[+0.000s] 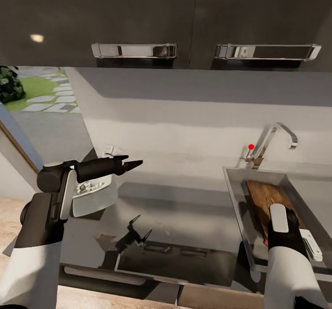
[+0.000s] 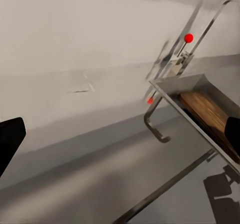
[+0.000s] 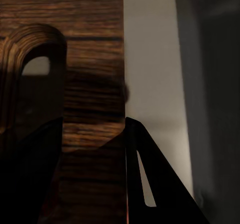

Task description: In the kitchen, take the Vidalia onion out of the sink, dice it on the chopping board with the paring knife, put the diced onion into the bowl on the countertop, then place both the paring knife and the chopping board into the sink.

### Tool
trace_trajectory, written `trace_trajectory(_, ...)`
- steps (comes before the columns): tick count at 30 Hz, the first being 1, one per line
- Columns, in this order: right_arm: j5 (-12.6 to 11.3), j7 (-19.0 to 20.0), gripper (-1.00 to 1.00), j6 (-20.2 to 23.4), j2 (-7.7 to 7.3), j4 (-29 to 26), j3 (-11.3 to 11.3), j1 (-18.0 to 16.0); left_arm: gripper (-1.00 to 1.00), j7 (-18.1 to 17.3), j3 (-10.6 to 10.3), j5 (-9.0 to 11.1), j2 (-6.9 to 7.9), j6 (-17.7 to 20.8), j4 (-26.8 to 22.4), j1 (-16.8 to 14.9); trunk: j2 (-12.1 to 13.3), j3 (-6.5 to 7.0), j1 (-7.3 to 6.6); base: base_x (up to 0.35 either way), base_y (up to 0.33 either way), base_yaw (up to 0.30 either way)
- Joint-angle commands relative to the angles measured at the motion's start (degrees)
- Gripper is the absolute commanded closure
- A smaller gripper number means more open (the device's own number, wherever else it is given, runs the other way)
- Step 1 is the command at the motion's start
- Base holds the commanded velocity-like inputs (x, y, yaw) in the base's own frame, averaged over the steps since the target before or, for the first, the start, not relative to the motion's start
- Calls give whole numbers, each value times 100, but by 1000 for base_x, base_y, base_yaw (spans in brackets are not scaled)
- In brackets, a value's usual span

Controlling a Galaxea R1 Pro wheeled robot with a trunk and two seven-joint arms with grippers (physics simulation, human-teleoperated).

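White rounded forearm shells on both arms, giving way to matte black wrist housings with pale grey oblong inlays. Left gripper [image 1: 131,165]: black, tapering to two slim pointed fingers. Right gripper [image 3: 95,149]: dark, flat wedge-shaped fingers [image 3: 150,184], one slotted.

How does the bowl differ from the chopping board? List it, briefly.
The bowl is white; the chopping board is dark brown wood. The bowl stands on the countertop at the left; the chopping board lies in the sink at the right.
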Motion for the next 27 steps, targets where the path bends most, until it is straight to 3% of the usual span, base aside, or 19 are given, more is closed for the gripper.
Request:
trace_trajectory(1, 2, -16, 100, 59, 4, -11, -13, -5, -100, -14, 5, 11, 0, 45, -2, -5, -7, -10, 1, 0, 0, 0)
trace_trajectory(7, 2, 59, 100, 57, 4, -10, -7, -5, -100, -14, 5, 9, 0, 45, -2, -5, -7, -13, 1, 0, 0, 0)
trace_trajectory(10, 8, 471, 100, 51, 4, 30, -5, -4, -100, -16, 5, 11, 0, 45, -2, -5, -7, -14, 1, 0, 0, 0)
trace_trajectory(27, 11, 556, 100, -217, 4, 159, 13, -4, -100, -22, 5, 12, 0, 45, -2, -5, -7, -16, 1, 0, 0, 0)
